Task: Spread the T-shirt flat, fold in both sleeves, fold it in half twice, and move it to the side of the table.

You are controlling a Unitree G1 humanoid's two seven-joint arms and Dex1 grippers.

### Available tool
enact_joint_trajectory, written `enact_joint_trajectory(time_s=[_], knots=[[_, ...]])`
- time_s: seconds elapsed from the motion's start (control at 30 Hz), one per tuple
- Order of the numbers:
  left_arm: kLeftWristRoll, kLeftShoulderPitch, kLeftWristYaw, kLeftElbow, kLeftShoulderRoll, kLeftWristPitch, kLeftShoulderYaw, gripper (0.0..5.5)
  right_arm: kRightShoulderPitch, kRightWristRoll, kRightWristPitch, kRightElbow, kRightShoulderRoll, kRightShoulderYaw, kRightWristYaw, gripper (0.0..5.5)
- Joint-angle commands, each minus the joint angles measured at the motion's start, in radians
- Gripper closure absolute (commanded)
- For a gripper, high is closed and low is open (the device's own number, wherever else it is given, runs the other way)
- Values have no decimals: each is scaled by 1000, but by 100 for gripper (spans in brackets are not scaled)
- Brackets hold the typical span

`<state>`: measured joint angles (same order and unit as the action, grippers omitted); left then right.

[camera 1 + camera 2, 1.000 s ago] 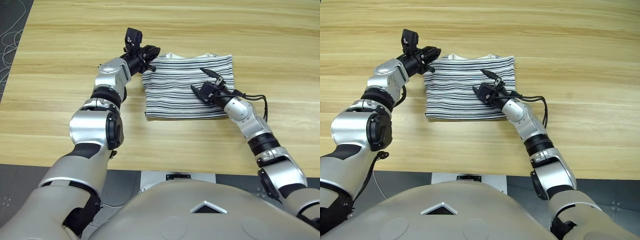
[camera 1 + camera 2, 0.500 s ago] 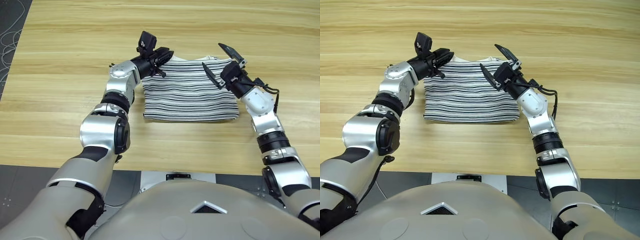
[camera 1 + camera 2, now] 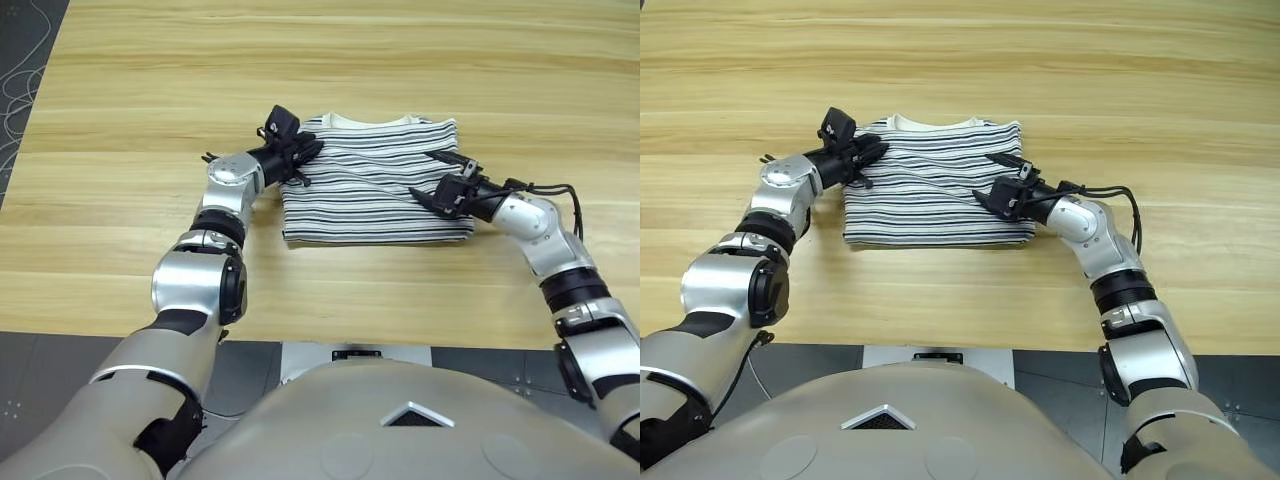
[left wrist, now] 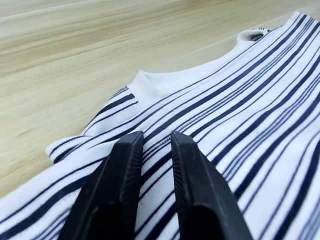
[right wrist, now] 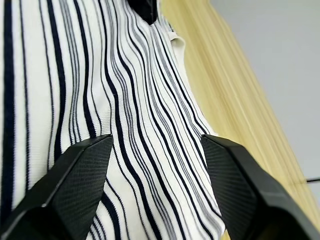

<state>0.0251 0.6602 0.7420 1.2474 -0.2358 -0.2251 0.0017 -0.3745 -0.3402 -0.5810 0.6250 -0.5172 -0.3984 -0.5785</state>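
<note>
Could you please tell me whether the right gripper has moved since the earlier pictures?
Yes. The right gripper has come down from above the far right corner of the T-shirt to low over its right edge, nearer the robot.

Table [image 3: 150,90]: bare wood runs wide to the left, to the right and beyond the shirt [image 3: 370,190]. A narrower bare strip lies between the shirt's near hem and the table's front edge. The shirt is folded and lies low and flat. Left gripper [image 4: 156,136] rests on the shirt's far-left corner, fingers nearly together, and its forearm lies along the shirt's left edge, barring that side. Right gripper [image 3: 985,177] sits over the shirt's right part, fingers spread wide, with its forearm crossing the right edge. The middle of the shirt between the two grippers is uncovered. A cable [image 3: 1110,187] loops out from the right forearm, above the wood to the right.
</note>
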Motion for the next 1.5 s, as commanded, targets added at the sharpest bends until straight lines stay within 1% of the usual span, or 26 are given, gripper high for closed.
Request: enact_joint_trajectory(time_s=[0.03, 0.13, 0.2, 0.3, 0.47, 0.57, 0.67, 0.73, 0.83, 1.0, 1.1, 1.23, 1.3, 1.4, 1.5], knots=[[67, -95, 80, -70, -40, -19, -81, 447, -99, -98, -32, 164, -41, -71, -64, 223], [143, -220, 135, -234, -77, -87, -199, 447, -245, -93, -84, 293, -11, -60, -21, 223], [185, -320, 140, -364, -113, -84, -265, 447, -332, -121, -106, 386, 14, -71, 21, 223], [215, -452, 132, -595, -163, -30, -329, 447, -412, -170, -120, 493, 57, -93, 84, 223], [213, -605, 165, -938, -228, 89, -405, 447, -486, -260, -95, 602, 144, -152, 192, 223], [202, -639, 181, -1036, -241, 153, -460, 447, -518, -307, -73, 647, 206, -187, 259, 223], [203, -609, 190, -1058, -207, 193, -527, 447, -527, -323, -44, 678, 264, -197, 303, 223], [189, -593, 199, -1087, -187, 224, -563, 447, -530, -326, -28, 691, 288, -197, 321, 223], [168, -592, 208, -1151, -191, 262, -587, 447, -534, -333, -23, 697, 304, -202, 332, 223], [150, -601, 183, -1302, -247, 320, -543, 447, -573, -393, -69, 673, 241, -246, 383, 223], [147, -597, 140, -1403, -257, 356, -501, 447, -592, -394, -114, 643, 200, -240, 408, 223], [89, -574, 9, -1534, -172, 527, -359, 447, -580, -351, -178, 566, 158, -203, 399, 223], [64, -576, -60, -1557, -135, 590, -293, 447, -549, -325, -205, 508, 134, -177, 386, 223], [37, -605, -113, -1574, -119, 645, -240, 447, -468, -268, -239, 375, 76, -137, 343, 223], [11, -630, -142, -1658, -118, 702, -207, 447, -379, -207, -230, 240, 29, -103, 276, 223]])
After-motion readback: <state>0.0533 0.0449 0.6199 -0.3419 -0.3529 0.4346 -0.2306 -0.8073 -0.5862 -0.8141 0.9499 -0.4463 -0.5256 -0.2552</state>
